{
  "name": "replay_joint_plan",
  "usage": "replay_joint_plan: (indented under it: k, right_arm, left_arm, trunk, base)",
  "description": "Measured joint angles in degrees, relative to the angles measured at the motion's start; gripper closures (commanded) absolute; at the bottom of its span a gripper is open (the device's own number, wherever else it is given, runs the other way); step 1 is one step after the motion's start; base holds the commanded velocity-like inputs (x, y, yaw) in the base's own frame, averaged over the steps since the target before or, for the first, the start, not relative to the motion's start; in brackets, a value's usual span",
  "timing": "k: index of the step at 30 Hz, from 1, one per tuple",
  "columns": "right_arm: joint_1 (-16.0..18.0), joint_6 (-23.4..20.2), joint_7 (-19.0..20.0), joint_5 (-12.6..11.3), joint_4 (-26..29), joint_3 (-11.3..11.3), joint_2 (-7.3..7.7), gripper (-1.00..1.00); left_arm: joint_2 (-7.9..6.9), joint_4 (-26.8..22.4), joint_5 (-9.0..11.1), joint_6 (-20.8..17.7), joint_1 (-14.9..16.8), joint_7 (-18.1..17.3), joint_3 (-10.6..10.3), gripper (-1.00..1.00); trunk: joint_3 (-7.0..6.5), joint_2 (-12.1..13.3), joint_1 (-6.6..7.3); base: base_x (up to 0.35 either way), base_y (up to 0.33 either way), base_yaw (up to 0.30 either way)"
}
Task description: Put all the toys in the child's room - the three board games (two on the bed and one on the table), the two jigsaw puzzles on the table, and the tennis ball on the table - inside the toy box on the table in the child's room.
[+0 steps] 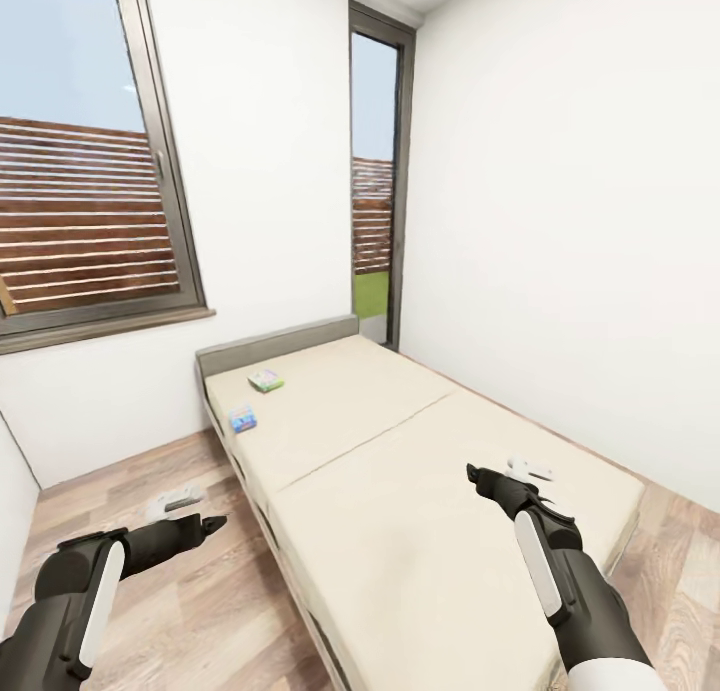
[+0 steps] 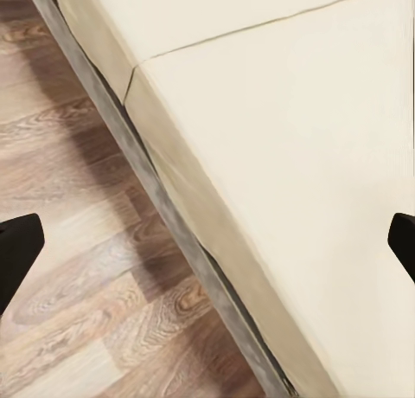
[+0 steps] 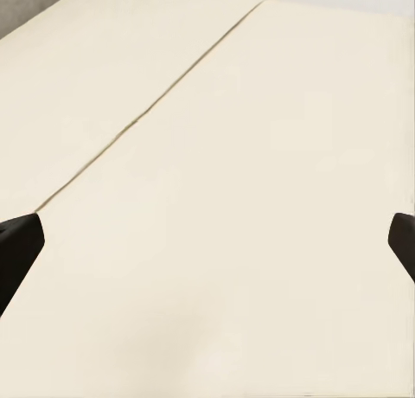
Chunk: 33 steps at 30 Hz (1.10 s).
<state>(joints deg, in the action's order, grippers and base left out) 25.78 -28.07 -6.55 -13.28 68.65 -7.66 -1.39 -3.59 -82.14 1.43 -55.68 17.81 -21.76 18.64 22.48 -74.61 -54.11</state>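
Approaching the bed (image 1: 420,491), two board games (image 1: 265,380) near its head must be reached; both tools (image 1: 212,523) (image 1: 478,474) are held wide, empty.

- A bedroom in a home: a wide low bed (image 1: 400,471) with two cream mattress halves and a grey frame.
- Beside the bed is wood plank floor (image 1: 160,471).
- Behind the bed's head are white walls and a dark-framed window (image 1: 90,171).

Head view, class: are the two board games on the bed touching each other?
No: the pale green game and the blue game lie apart on the bed.
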Motion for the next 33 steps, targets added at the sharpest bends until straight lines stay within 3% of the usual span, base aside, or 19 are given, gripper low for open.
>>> replay_joint_plan:
  k: [18,26,33]
  right_arm:
    - [0.00,0.00,0.00,0.00,0.00,0.00,-0.03,-1.00]
    - [0.00,0.06,-0.04,0.00,0.16,0.03,-0.01,-1.00]
    - [0.02,0.16,-0.04,0.11,0.17,0.18,0.00,-1.00]
  left_arm:
    - [0.00,0.00,-0.01,-0.02,0.01,0.00,0.00,-1.00]
    - [0.01,0.02,-0.02,0.03,0.00,-0.01,-0.02,-1.00]
    - [-0.01,0.00,-0.01,0.02,-0.02,-0.01,0.01,-1.00]
  trunk:
    - [0.00,0.00,0.02]
    - [-0.11,0.00,0.00]
    - [-0.15,0.00,0.00]
  base:
    - [0.116,0.259,-0.280]
    - [0.091,0.057,-0.265]
    - [0.006,0.004,-0.055]
